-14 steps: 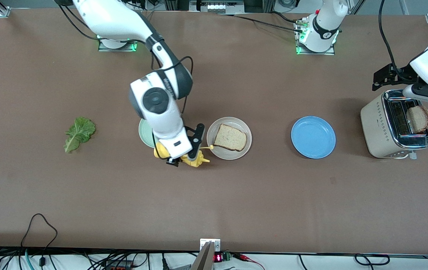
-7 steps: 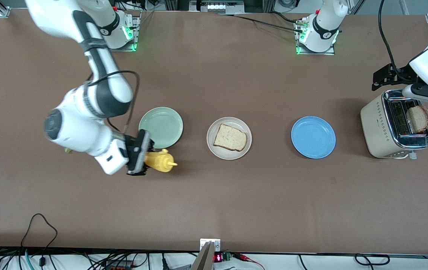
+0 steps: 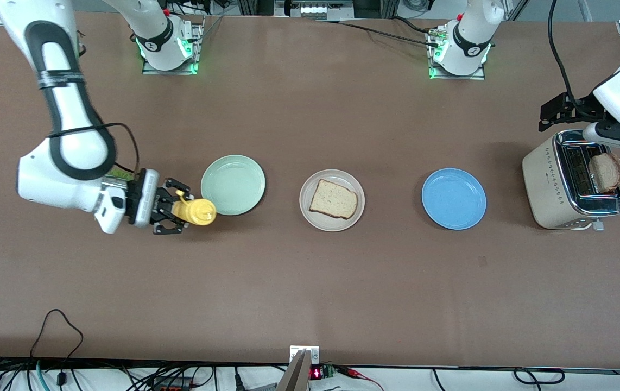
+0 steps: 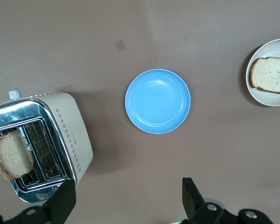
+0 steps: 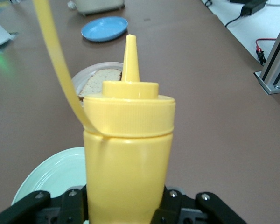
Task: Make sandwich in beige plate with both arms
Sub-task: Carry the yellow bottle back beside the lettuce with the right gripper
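Note:
The beige plate (image 3: 331, 224) holds one bread slice (image 3: 333, 199); both also show in the right wrist view (image 5: 95, 81). A second slice (image 3: 607, 172) stands in the toaster (image 3: 549, 187), also seen in the left wrist view (image 4: 9, 154). My right gripper (image 3: 175, 212) is turned sideways and shut on a yellow squeeze bottle (image 3: 200, 212), held upright beside the mint green plate (image 3: 233, 184). The bottle fills the right wrist view (image 5: 128, 154). The lettuce leaf (image 3: 120, 174) is mostly hidden under the right arm. My left gripper (image 3: 595, 127) waits open above the toaster.
A blue plate (image 3: 454, 199) lies between the beige plate and the toaster, and shows in the left wrist view (image 4: 157, 101). The toaster stands at the left arm's end of the table. Cables run along the table edge nearest the front camera.
My right arm has swung the yellow bottle away from the beige plate, past the mint green plate toward the right arm's end, and now covers the lettuce. The left arm has not moved.

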{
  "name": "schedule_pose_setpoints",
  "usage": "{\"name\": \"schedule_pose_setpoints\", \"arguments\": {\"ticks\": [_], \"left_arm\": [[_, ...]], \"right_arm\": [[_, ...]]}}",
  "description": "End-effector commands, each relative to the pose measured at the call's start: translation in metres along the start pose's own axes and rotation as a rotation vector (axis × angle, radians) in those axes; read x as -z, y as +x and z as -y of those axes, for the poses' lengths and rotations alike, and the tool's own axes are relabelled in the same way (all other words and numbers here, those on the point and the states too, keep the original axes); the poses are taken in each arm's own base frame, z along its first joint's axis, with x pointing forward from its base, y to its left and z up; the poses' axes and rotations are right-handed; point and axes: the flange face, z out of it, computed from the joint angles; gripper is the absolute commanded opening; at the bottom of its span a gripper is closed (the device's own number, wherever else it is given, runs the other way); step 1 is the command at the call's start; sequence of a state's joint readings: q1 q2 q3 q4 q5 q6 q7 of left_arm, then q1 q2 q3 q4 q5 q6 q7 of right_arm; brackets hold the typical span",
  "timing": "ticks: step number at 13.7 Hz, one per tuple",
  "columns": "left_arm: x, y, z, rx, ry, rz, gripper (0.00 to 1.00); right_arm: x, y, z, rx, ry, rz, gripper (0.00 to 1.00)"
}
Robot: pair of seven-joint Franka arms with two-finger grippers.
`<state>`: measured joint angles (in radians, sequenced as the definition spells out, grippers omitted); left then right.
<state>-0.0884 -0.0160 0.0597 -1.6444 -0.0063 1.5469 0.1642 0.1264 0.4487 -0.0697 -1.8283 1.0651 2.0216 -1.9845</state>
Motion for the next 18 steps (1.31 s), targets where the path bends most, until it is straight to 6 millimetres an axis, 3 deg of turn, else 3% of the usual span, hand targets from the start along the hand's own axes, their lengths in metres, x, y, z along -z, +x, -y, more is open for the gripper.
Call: {"name": "schedule_pose_setpoints", "arguments": {"ticks": [1,4,8,11,14,15,16,17,18], "left_arm": [[0.0,-0.002,-0.001,0.008,-0.015,0.002,1.0],[0.0,-0.002,0.0,0.01,-0.015,0.002,1.0],[0.0,-0.002,0.0,0.01,-0.015,0.002,1.0],[0.001,-0.002,0.0,0.01,-0.015,0.001,1.0],[0.0,-0.002,0.0,0.01,-0.015,0.002,1.0],[0.0,-0.002,0.0,0.01,-0.015,0.002,1.0],[0.0,-0.002,0.0,0.01,-0.015,0.002,1.0],[0.0,-0.002,0.0,0.01,-0.015,0.002,1.0],[0.001,-0.002,0.0,0.01,-0.015,0.001,1.0]], "right_arm": [[0.029,-0.06,0.017,-0.005,0.023,-0.173,0.39],[0.02,-0.129,0.024,-0.02,0.077,-0.346,0.39],[0.003,-0.191,0.037,-0.03,0.09,-0.519,0.39],[-0.004,-0.216,0.046,0.004,0.095,-0.581,0.39],[-0.012,-0.227,0.05,0.045,0.086,-0.597,0.41],[-0.017,-0.232,0.051,0.065,0.085,-0.608,0.48],[-0.016,-0.232,0.048,0.08,0.083,-0.613,0.65],[-0.01,-0.227,0.043,0.097,0.078,-0.609,0.72],[-0.003,-0.223,0.036,0.12,0.077,-0.597,0.95]]}}
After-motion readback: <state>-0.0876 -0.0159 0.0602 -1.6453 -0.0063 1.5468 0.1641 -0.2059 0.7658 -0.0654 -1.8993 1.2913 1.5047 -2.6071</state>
